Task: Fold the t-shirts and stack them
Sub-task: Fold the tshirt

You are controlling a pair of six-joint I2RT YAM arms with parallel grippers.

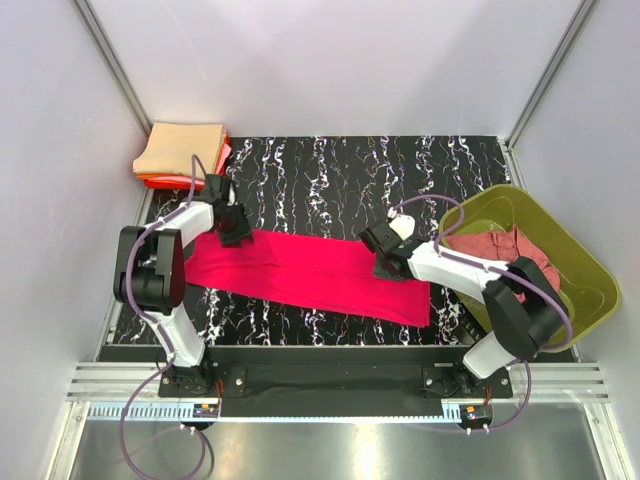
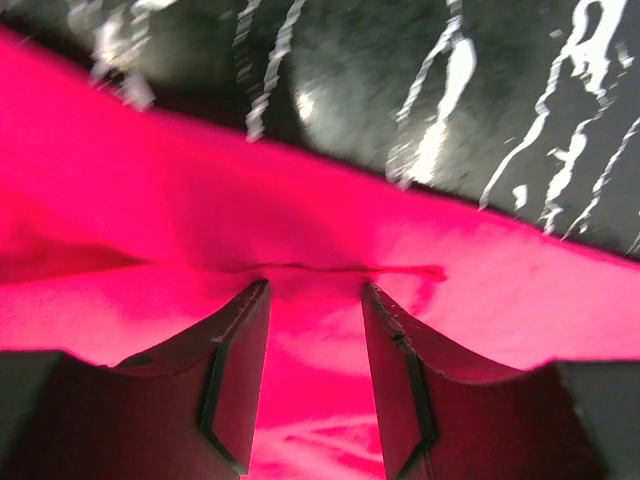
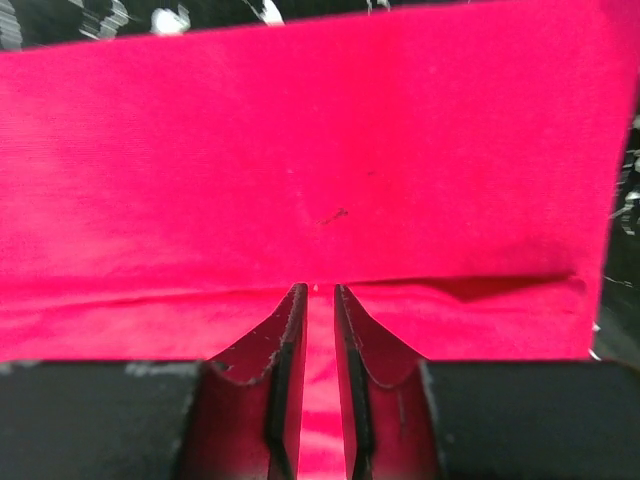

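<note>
Our left gripper (image 2: 315,287) stands half open over a crease, and our right gripper (image 3: 319,288) is narrowed to a slit with cloth in it, though we cannot tell if it truly grips, both on the crimson-pink t-shirt (image 1: 320,272) lying as a long band beneath and between them.

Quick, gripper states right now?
Left gripper: jaws apart on the crimson shirt; grip cannot be told.
Right gripper: nearly shut at the crimson shirt's folded edge.

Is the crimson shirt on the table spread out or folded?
Folded lengthwise: the crimson shirt lies as a long narrow strip, a doubled layer edge running along it.
</note>
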